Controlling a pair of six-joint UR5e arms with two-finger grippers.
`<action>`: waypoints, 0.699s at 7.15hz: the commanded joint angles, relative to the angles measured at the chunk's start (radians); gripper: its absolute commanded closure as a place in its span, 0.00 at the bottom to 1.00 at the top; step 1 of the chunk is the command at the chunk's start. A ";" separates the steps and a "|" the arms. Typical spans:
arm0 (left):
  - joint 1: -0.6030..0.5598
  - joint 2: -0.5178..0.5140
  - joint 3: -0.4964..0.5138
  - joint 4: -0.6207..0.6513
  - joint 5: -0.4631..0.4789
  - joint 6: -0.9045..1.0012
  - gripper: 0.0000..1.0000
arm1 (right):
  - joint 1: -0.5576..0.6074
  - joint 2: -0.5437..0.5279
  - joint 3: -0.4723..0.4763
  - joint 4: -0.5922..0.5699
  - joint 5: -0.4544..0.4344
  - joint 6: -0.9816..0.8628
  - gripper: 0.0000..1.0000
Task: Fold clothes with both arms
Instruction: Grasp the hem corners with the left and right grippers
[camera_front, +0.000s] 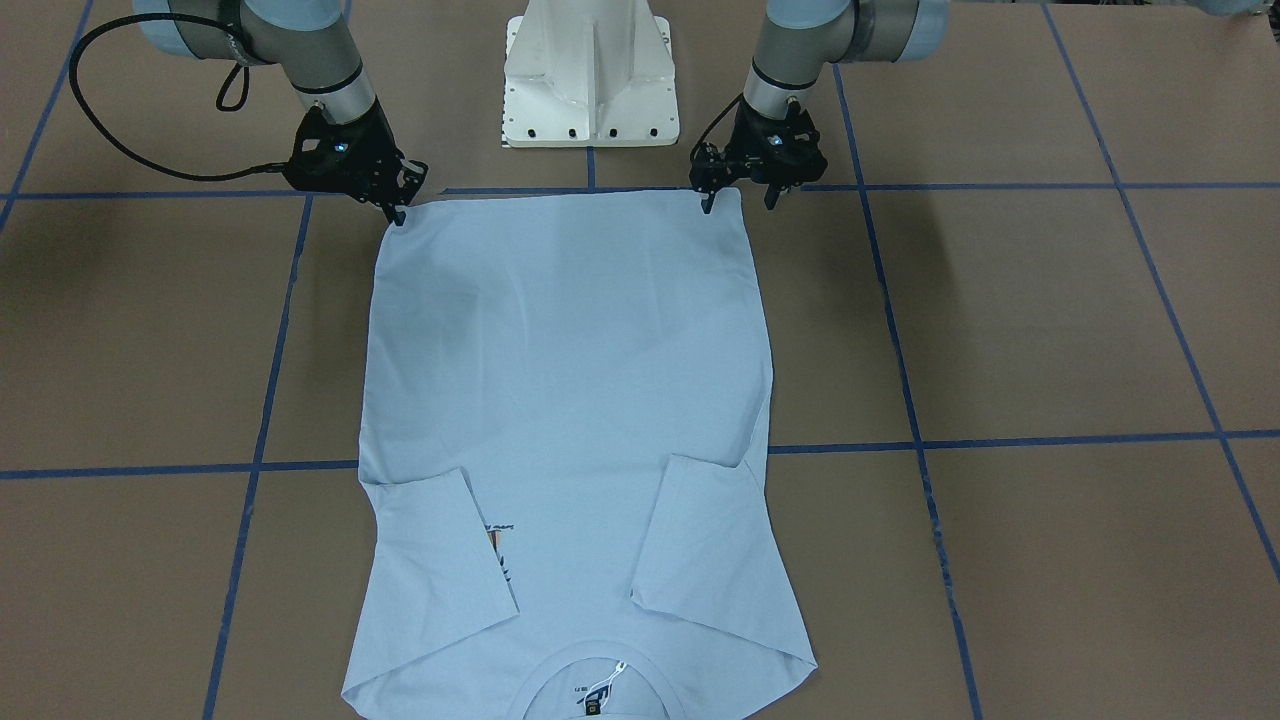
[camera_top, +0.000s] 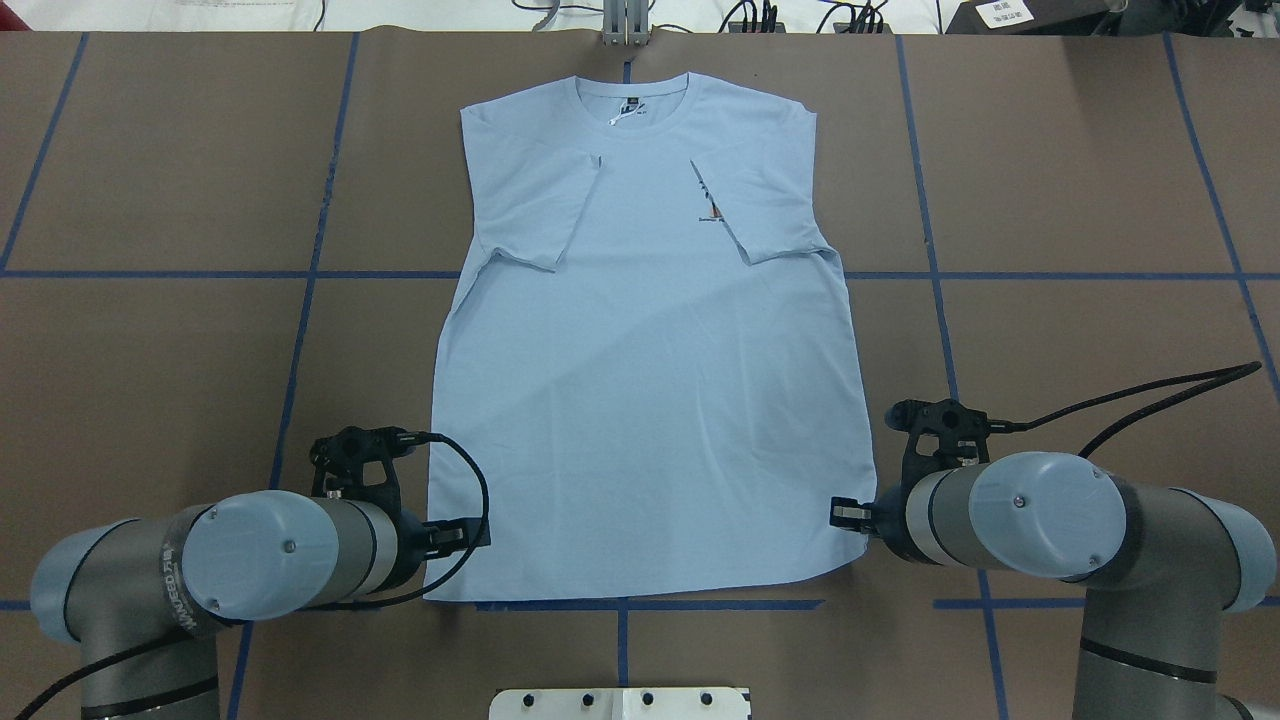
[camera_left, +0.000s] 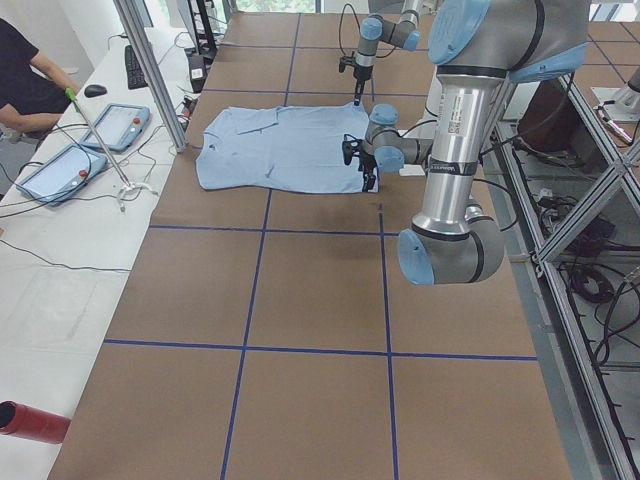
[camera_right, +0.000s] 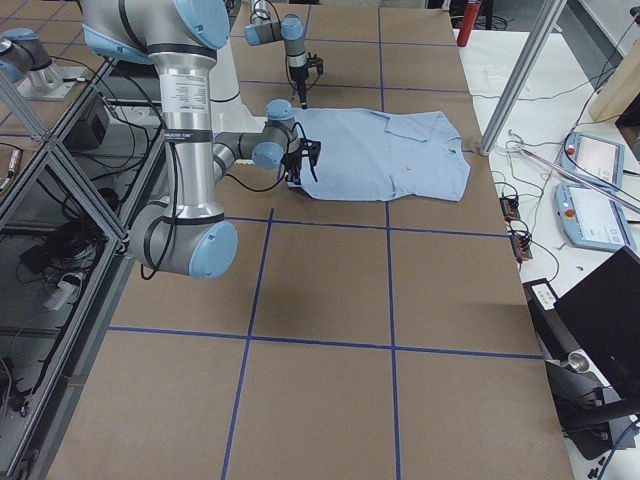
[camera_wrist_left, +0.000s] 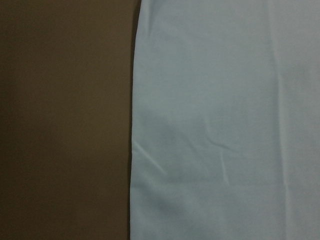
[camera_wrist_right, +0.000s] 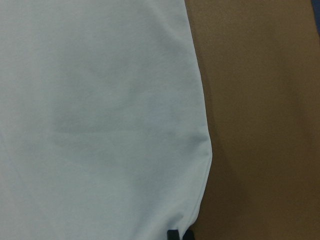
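Front cam: T-shirt (camera_front: 570, 400) lay flat, chest up, mid-desk (camera_front: 1050, 330), hem toward the robot-side edge, collar w/ neck label (camera_front: 598, 690) out by the far edge. Both sleeves (camera_front: 440, 560) were turned in over the chest, one half-hiding the palm print (camera_front: 500, 545). So the side folds looked done, and the lengthwise fold, hem up to collar, read as the step in hand. That explained the arms. L gripper (camera_front: 740, 203) sat at one hem corner, fingers apart and straddling the cloth, not yet closed on it. R gripper (camera_front: 398, 213) was down on the other hem corner, pinching it. Pedestal (camera_front: 590, 70) stood between them at the robot-side edge. Overhead cam: same story, one gripper per hem corner, symmetric, prob. so the hem would lift level w/o skewing. Left-side cam: near and far arm both low at the hem, too small for finger detail. Right-side cam: ditto. L wrist cam: only the shirt's side edge against bare desk, no fingers in shot. R wrist cam: the hem corner's curve w/ dark fingertips (camera_wrist_right: 171, 234) right at the cloth edge, pinching it.
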 joint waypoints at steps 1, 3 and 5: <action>0.060 -0.001 -0.003 0.043 0.012 -0.040 0.02 | 0.001 0.000 0.000 0.000 -0.003 0.000 1.00; 0.064 -0.007 0.009 0.043 0.012 -0.040 0.02 | 0.003 0.000 0.000 0.000 -0.002 0.000 1.00; 0.064 -0.019 0.035 0.043 0.045 -0.039 0.02 | 0.004 -0.002 -0.002 0.000 0.000 -0.002 1.00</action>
